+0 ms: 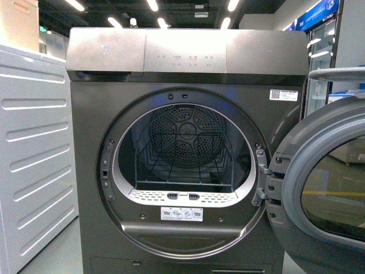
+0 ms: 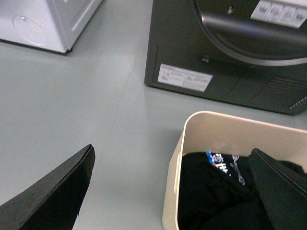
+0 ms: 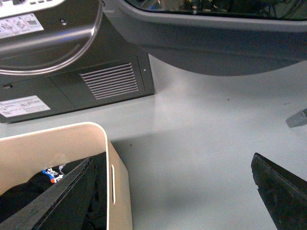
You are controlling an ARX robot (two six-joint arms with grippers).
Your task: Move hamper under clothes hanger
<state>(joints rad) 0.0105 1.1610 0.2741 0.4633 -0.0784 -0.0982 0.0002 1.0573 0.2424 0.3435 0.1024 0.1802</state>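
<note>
The hamper (image 2: 173,191), a beige tub, stands on the floor in front of the dryer and holds a black T-shirt (image 2: 211,191). It also shows in the right wrist view (image 3: 120,191). My left gripper (image 2: 171,148) is open over the hamper's one side wall, one finger outside and one over the shirt. My right gripper (image 3: 172,157) is open over the opposite side, one finger over the tub, the other over bare floor. A grey bar (image 1: 336,73) shows at the right edge; I cannot tell whether it belongs to the clothes hanger. Neither gripper shows in the front view.
The dark grey dryer (image 1: 182,63) stands straight ahead with a wire rack in its drum and its round door (image 1: 325,177) swung open to the right. A white appliance (image 1: 34,154) stands on the left. Grey floor (image 3: 206,143) lies beside the hamper. A small grey piece (image 3: 297,118) rests on the floor.
</note>
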